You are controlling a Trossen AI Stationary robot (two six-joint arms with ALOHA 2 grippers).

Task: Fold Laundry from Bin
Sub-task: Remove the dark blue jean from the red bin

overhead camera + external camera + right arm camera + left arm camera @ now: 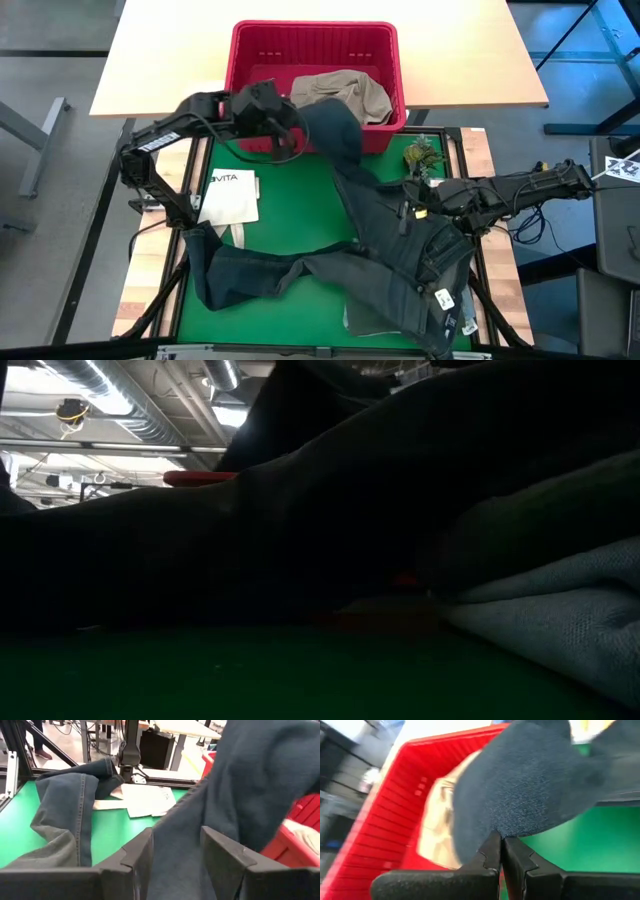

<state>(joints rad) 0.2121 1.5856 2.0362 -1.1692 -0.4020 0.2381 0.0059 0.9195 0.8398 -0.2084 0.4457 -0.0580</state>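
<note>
Jeans point(400, 262) sprawl beside white bag point(229, 195) — printed "VITA".

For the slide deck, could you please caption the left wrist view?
Left gripper, jaws shut, pinches the dark jeans beside the red bin holding a khaki garment.

Green mat-topped table point(300, 230) carries dark denim jeans point(390, 270) under the right gripper point(425, 195), white tote bag point(230, 195) beyond it.
</note>
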